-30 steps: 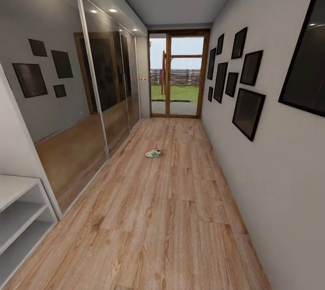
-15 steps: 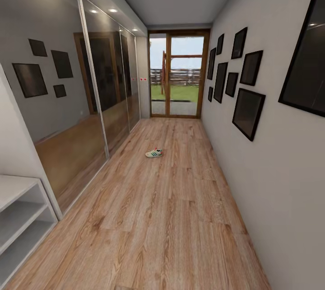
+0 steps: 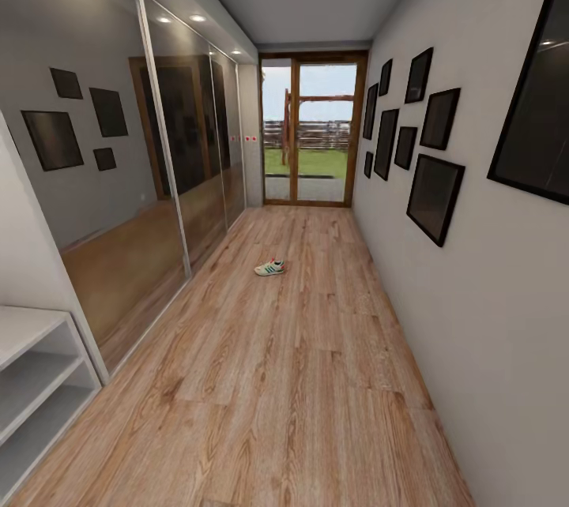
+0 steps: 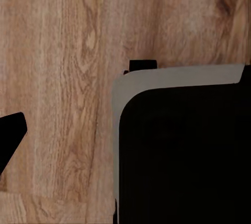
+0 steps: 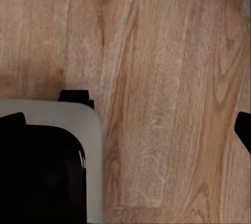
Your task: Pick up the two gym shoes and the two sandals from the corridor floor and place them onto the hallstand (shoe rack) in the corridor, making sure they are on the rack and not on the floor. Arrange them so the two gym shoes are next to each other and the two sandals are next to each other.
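One gym shoe (image 3: 269,268), white with green stripes, lies on the corridor floor (image 3: 300,381) about midway down the hall, well ahead of me. The hallstand (image 3: 35,377), a white unit with open shelves, stands at the near left. The sandals are out of view. In the left wrist view, one dark fingertip (image 4: 11,132) of my left gripper hangs over bare planks beside my base (image 4: 178,150). In the right wrist view, one fingertip (image 5: 244,130) of my right gripper also hangs over bare floor. Nothing is held in either.
Mirrored wardrobe doors (image 3: 158,175) line the left wall beyond the hallstand. Dark picture frames (image 3: 433,195) hang along the right wall. A glass door (image 3: 312,132) closes the far end. My grey-edged black base (image 5: 42,166) sits close under both arms.
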